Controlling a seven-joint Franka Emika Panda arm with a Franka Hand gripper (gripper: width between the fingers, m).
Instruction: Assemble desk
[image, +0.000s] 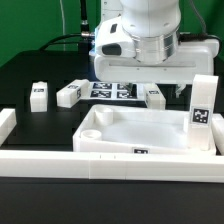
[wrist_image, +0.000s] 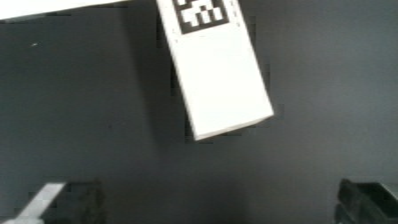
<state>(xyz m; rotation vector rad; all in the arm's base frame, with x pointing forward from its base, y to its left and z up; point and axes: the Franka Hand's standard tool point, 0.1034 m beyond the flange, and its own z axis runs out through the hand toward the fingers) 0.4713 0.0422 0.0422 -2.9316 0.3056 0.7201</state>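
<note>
The exterior view looked from low at the front, aimed slightly downward across the border rail (image: 60, 162), which lay nearest the lens. It faced the arm and stood far enough back to take in most of the dark surface (image: 50, 125), with the hand (image: 145, 72) at the far middle. The wrist view looked down from the hand, close to the surface, its 2 fingertips (wrist_image: 63, 203) at the picture's edge. Both views shared the dark surface. The wrist view's 1 tagged leg (wrist_image: 222, 75) matched the one just below the hand in the exterior view.
</note>
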